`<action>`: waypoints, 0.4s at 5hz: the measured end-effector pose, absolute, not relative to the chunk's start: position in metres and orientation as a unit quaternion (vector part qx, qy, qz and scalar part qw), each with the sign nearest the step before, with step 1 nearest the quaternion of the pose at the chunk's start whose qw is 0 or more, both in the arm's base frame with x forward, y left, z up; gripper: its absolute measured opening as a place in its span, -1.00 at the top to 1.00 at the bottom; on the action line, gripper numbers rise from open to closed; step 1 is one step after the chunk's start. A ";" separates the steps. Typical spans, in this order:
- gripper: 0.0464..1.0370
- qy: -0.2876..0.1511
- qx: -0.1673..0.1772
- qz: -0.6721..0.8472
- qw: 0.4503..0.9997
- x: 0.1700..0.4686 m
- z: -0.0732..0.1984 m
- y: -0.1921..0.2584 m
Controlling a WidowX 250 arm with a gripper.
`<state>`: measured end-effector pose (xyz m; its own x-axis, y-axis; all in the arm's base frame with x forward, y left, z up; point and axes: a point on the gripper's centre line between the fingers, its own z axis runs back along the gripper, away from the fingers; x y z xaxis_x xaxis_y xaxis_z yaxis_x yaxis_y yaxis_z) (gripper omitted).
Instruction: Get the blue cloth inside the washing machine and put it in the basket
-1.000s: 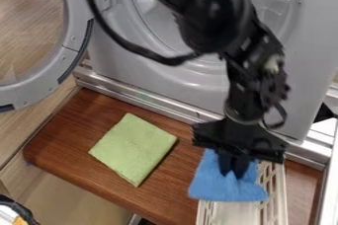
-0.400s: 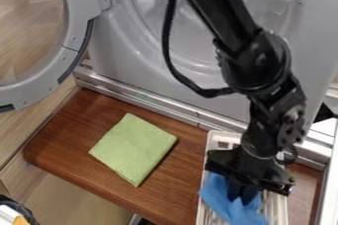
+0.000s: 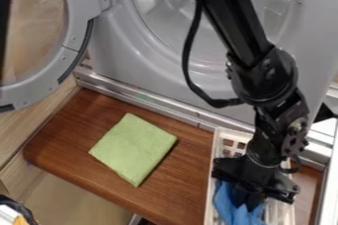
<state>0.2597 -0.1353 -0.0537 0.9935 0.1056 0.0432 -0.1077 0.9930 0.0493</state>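
One blue cloth sits inside the basket, bunched at our fingers, which look closed on its folds; we expect it light, limp and grippy (nothing fragile), best pinched by a raised fold near its middle.

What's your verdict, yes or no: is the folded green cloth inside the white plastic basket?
No, the green cloth lies on the brown wooden board beside the basket.
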 end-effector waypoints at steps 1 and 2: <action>0.49 -0.009 0.040 0.041 0.998 0.258 -0.051 -0.132; -0.10 -0.006 0.036 0.040 0.999 0.257 -0.036 -0.133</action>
